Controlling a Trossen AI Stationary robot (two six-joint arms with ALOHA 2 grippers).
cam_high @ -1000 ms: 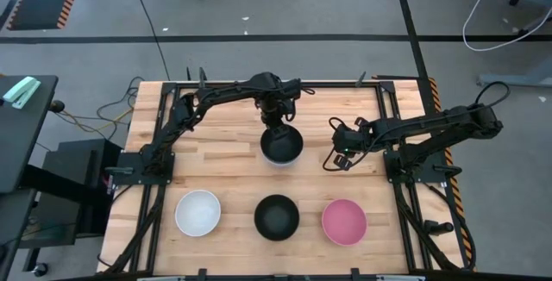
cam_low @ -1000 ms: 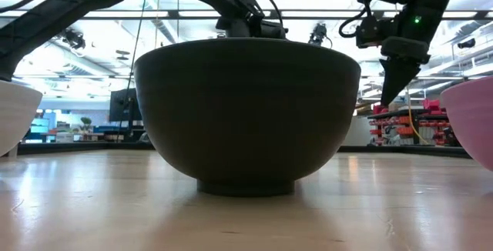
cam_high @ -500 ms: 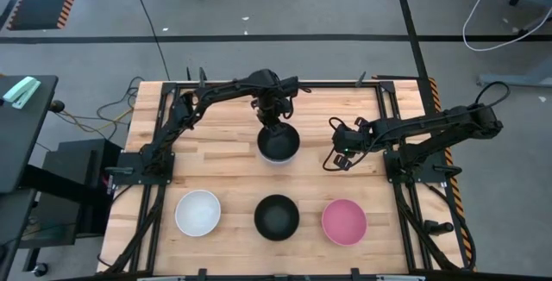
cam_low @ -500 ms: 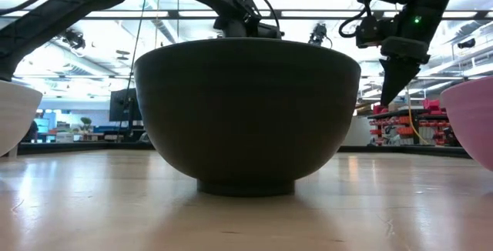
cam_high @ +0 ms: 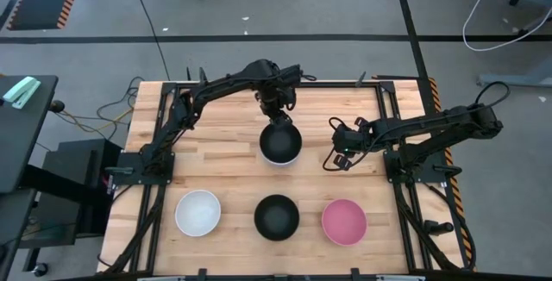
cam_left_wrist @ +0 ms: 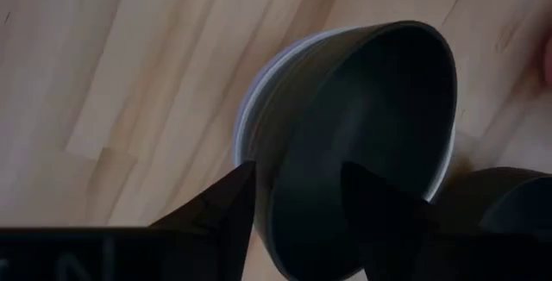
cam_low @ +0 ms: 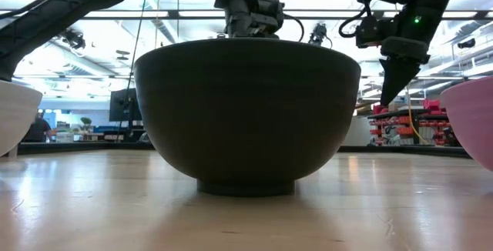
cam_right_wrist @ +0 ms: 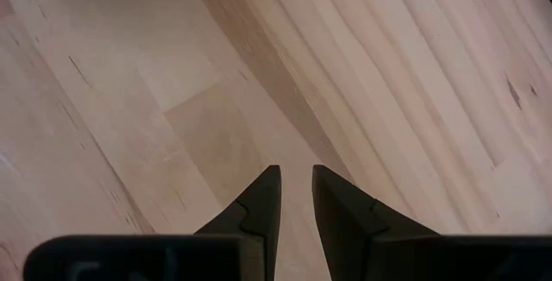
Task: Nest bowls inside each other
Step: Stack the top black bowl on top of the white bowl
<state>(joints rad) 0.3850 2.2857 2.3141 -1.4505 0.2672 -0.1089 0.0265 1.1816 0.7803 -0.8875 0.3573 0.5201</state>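
So your stack [cam_high: 280,144] sits just below the middle of the high view: a black bowl [cam_left_wrist: 362,134] nested in a white one [cam_left_wrist: 259,113], with only a thin white rim peeking out around it (a second pale rim line shows in the left wrist view, can't tell what it is). Along the bottom of the table [cam_high: 224,165] you've got three loose bowls in a row, well apart: white bowl [cam_high: 197,212] at left, black bowl [cam_high: 276,217] in the middle, pink bowl [cam_high: 344,221] at right.

Your left gripper [cam_high: 278,119] hangs right at the stack's upper edge, fingers [cam_left_wrist: 226,203] spread moderately, straddling the near rim with nothing pinched. Your right gripper [cam_high: 335,162] waits right of centre over bare wood, fingers [cam_right_wrist: 263,196] nearly together, just a slim gap, holding nothing.
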